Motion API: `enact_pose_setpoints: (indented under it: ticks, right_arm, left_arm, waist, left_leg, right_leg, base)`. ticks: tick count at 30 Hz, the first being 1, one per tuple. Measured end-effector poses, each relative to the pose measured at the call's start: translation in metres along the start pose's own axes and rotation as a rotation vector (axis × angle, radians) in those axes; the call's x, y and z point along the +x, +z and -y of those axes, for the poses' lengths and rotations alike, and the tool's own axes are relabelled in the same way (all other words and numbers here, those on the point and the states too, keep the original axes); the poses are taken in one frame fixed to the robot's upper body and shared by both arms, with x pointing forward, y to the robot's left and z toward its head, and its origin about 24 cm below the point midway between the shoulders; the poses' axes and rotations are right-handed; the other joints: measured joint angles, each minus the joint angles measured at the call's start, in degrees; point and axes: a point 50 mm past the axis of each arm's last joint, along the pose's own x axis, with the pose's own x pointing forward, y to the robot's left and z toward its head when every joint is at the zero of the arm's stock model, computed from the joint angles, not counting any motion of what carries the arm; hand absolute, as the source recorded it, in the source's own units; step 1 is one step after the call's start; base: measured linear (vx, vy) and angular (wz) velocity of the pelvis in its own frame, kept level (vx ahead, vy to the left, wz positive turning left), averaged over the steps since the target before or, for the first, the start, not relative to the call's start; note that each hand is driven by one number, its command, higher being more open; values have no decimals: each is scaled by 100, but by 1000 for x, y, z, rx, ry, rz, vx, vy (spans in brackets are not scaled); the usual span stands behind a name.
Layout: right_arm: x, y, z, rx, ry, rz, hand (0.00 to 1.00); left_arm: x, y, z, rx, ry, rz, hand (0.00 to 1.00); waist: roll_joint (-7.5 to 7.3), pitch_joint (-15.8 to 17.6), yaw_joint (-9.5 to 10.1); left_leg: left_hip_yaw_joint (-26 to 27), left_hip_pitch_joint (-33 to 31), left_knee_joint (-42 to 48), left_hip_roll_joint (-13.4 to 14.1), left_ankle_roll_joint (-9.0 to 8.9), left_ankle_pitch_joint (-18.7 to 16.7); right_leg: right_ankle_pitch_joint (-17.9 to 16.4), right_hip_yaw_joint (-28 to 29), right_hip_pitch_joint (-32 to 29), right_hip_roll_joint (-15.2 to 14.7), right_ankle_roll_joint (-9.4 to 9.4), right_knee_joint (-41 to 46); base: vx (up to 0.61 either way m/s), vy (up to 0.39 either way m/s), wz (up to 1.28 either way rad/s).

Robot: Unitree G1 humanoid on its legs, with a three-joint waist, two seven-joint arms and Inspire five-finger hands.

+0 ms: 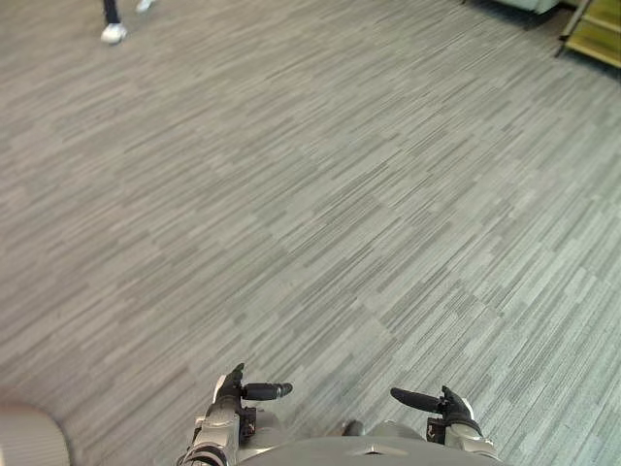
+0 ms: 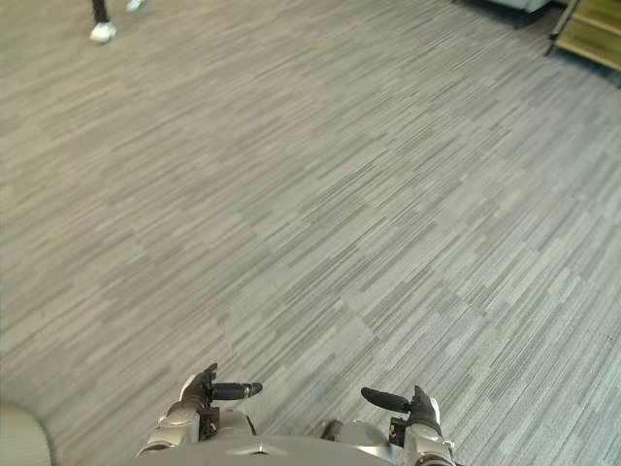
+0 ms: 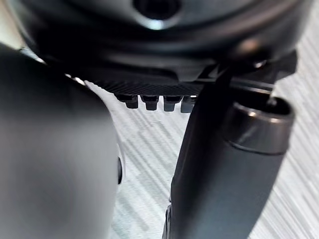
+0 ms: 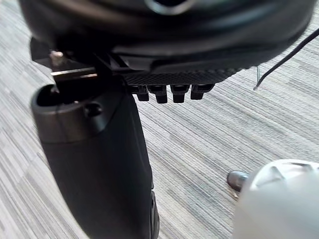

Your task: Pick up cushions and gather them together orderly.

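— Left hand (image 1: 236,393) sits low at the near edge of the carpet (image 1: 310,214) in the left eye view, fingers loose, holding nothing. Right hand (image 1: 448,406) mirrors it, also empty.
— Any cushions?
— None I can name for certain. A pale rounded shape (image 1: 29,439) lies at the near left corner of the floor, not far from the left hand. It may be a cushion, but too little shows to tell.
— And the right eye view?
— Same scene. A person's white shoe (image 2: 101,32) stands at the far left edge, and a yellow-green shelf (image 2: 590,34) at the far right corner. Between them is bare carpet.
— The wrist views?
— Left wrist: left fingertips (image 3: 149,102) in a straight row, left thumb (image 3: 229,164) apart from them, carpet beyond. Right wrist: right fingertips (image 4: 162,93) and right thumb (image 4: 99,159) likewise spread, nothing between.
— So what now?
— I'd judge it is searching. It would do best to turn towards that pale shape, confirm it, then reach with both hands wide. Room ahead is ample; the person and the shelf need a wide berth.
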Motion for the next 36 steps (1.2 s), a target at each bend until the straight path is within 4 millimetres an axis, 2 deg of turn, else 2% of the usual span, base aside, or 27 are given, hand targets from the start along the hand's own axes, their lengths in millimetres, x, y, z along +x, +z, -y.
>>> enact_pose_setpoints:
  ticks: [2,3,4,5,6,7,8,12,14,15,16,17,18,20,21,22,23,24,26,27,28,29,30,31,32,33,36]
  right_arm:
    - [-1,-3,-6,8,12,-9,100]
    - [-3,-6,-10,21,17,-20,100]
    - [-3,-5,-11,25,19,-22,100]
    - [-3,-5,-13,24,21,-18,100]
    - [-3,-5,-12,23,20,-20,100]
    - [-5,-7,-22,28,44,-26,100]
    - [-6,-8,-26,35,56,-30,100]
    - [-8,-14,-23,36,48,-43,100]
    - [-6,-10,-19,36,43,-24,100]
    - [-6,-6,-18,38,43,-4,100]
    - [-5,4,-20,43,52,31,100]
    - [-5,4,-20,43,54,33,100]
    - [-4,10,-21,37,64,50,100]
    - [-3,16,-20,21,67,69,100]
    - [-3,20,-20,15,68,80,100]
    - [-2,29,-20,11,70,106,100]
    - [-2,31,-20,14,70,110,100]
    - [1,37,-14,-7,54,123,100]
    - [3,44,-6,-11,33,134,100]
    - [4,42,-4,-15,29,122,100]
    - [4,30,2,-19,14,78,100]
    - [4,22,4,-4,8,56,100]
    - [3,17,4,-4,5,46,100]
    - [3,16,4,-4,2,44,100]
    - [2,13,5,-4,-5,37,100]
    - [2,8,6,-4,-11,26,100]
    - [1,2,6,5,-16,2,100]
  left_arm:
    - [0,4,2,-6,-6,17,100]
    - [1,8,3,-9,-7,33,100]
    - [1,9,4,-12,-8,36,100]
    - [1,9,6,-17,-10,36,100]
    - [0,8,6,-19,-8,34,100]
    - [1,9,3,-18,-1,35,100]
    - [1,11,1,-14,2,40,100]
    - [1,6,-4,-23,17,21,100]
    - [0,0,-3,-12,10,-3,100]
    - [0,-1,-3,-3,8,-6,100]
    - [0,-2,-3,31,1,-8,100]
    - [0,-2,-3,34,1,-9,100]
    - [0,-4,-6,71,3,-24,100]
    - [0,-5,-7,72,12,-26,100]
    - [0,-5,-7,72,12,-26,100]
    - [0,-6,-8,74,13,-28,100]
    - [0,-8,-8,75,13,-36,100]
    - [-2,-14,2,68,-11,-63,100]
    - [-3,-14,14,70,-44,-62,100]
    - [-3,-14,16,71,-50,-61,100]
    - [-3,-12,21,69,-61,-56,100]
    - [-3,-10,20,75,-61,-46,100]
    - [-2,-7,19,77,-60,-35,100]
    - [-2,-6,19,77,-59,-26,100]
    - [-1,1,16,75,-50,10,100]
    - [-1,5,14,76,-45,27,100]
    - [0,16,12,56,-34,82,100]
  waist:
    - [-43,26,72]
    - [-82,54,115]
    - [-91,71,117]
    - [-99,86,133]
    - [-103,71,157]
    - [-240,19,164]
    - [-324,38,151]
    - [-328,-53,204]
    - [-276,-93,178]
    - [-296,-85,177]
    - [-325,-28,134]
    - [-314,-22,125]
    - [-284,-9,72]
    - [-204,12,54]
    - [-163,19,47]
    - [-162,23,-23]
    - [-186,19,-62]
    - [36,0,-33]
    - [121,27,-49]
    - [128,23,-54]
    - [170,15,-79]
    - [202,31,-114]
    - [243,59,-103]
    - [251,68,-102]
    - [260,92,-62]
    - [198,112,-51]
    - [155,124,35]
  left_leg:
    - [-232,-206,-1142,-413,-18,7]
    - [-513,-281,-1976,-717,-15,127]
    - [-648,-299,-2339,-843,-12,242]
    - [-976,-266,-3043,-1090,-44,817]
    - [-1047,-146,-3148,-1142,-99,1102]
    - [-918,-44,-3206,-1274,-34,1146]
    - [-831,-87,-3013,-1293,15,961]
    - [-429,89,-2208,-1191,139,191]
    - [-116,481,-2295,-1178,163,-61]
    - [42,688,-2385,-1199,217,-157]
    - [199,1088,-2462,-1212,212,-347]
    - [199,1129,-2471,-1212,210,-360]
    - [214,1743,-2861,-1159,221,-391]
    - [318,2117,-3153,-1011,209,-384]
    - [366,2219,-3241,-926,192,-374]
    - [438,2414,-3457,-828,74,-308]
    - [470,2563,-3606,-823,8,-292]
    - [453,2635,-3749,-635,-96,-103]
    - [213,2691,-3809,-644,-88,410]
    - [148,2704,-3754,-625,-107,551]
    - [-105,2512,-3022,-423,-205,830]
    - [-394,2095,-1948,-186,-152,1083]
    - [-620,1472,-440,127,9,1324]
    - [-633,1290,-14,210,27,1235]
    - [-617,771,1059,362,43,854]
    - [-518,412,1364,294,49,616]
    - [9,-387,546,92,77,150]
  right_leg:
    - [-7,341,59,-81,16,-46]
    - [-45,564,81,-165,111,-68]
    - [-69,686,85,-203,160,-65]
    - [-147,980,109,-288,313,-43]
    - [-163,1129,101,-309,347,-41]
    - [-202,1395,83,-439,433,-101]
    - [-167,1465,81,-521,497,-121]
    - [-267,1798,31,-740,738,523]
    - [-321,1955,-718,-963,889,2303]
    - [-128,1968,-1221,-1154,1170,3409]
    - [-48,1843,-1873,-1431,1229,4833]
    - [-73,1815,-1921,-1449,1186,4913]
    - [-388,1283,-2349,-1503,658,5213]
    - [-550,842,-2613,-1377,408,4707]
    - [-567,687,-2762,-1288,377,4315]
    - [-314,500,-3136,-1147,462,3121]
    - [411,495,-3229,-1059,202,2652]
    - [354,434,-3114,-784,59,2589]
    - [119,469,-3112,-714,-136,2739]
    - [50,453,-3051,-705,-145,2750]
    - [-119,364,-2679,-573,-134,2507]
    - [-171,279,-2280,-424,-127,2134]
    - [-182,255,-1840,-240,-139,1721]
    - [-183,255,-1724,-181,-141,1631]
    - [-199,275,-1290,-71,-163,1340]
    - [-229,295,-927,-59,-145,1054]
    - [-179,387,-308,-66,-16,473]
  base:
    - [178,57,-95]
    - [229,139,-86]
    - [297,206,-112]
    - [328,246,-94]
    - [356,215,-119]
    - [385,184,-79]
    - [265,98,-63]
    - [332,142,-63]
    - [316,126,-78]
    - [426,129,-76]
    - [426,89,-58]
    - [455,-55,-63]
    - [309,-72,-38]
    - [373,-142,-33]
    - [521,-246,-14]
    - [446,-233,-1]
    - [620,-339,-15]
    - [535,-317,-22]
    - [523,-352,-25]
    - [563,-409,0]
    - [519,-378,15]
    - [493,-365,17]
    - [376,-259,7]
    - [284,-167,-9]
    - [392,-180,-10]
    - [248,-94,-8]
    - [335,-74,-15]
